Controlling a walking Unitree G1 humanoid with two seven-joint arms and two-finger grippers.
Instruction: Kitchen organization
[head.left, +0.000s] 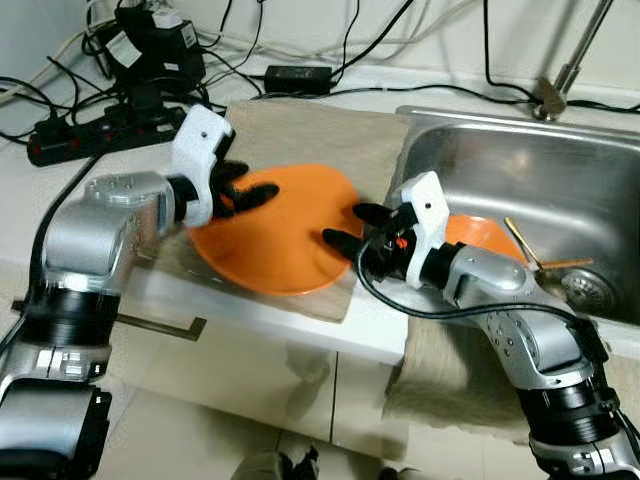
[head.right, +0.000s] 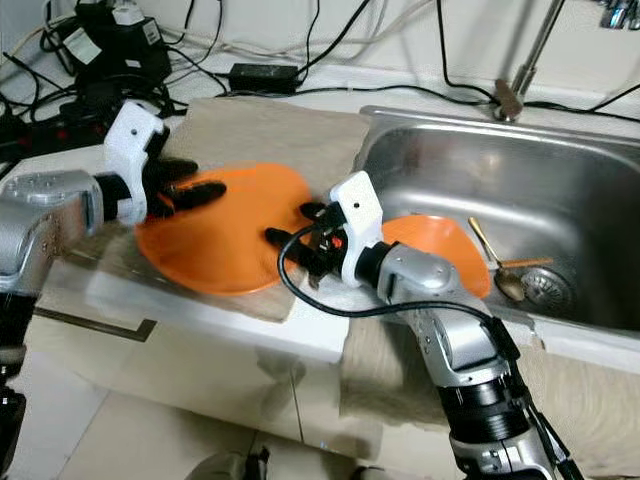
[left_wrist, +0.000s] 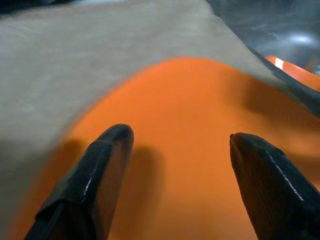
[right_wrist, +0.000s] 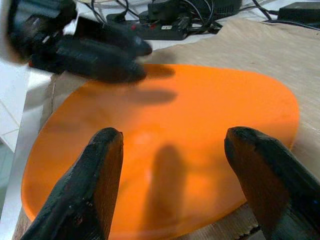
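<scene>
Orange plate beside sink: judged rigid, light, slick; grip at rim; left gripper and right gripper spread wide over it, holding nothing.

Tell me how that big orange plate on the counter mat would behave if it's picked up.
The orange plate looks thin, smooth and probably plastic, so likely light and stiff. Its glossy surface could slip between the left end effector and right end effector. Lying flat on the mat, it shouldn't roll.
</scene>
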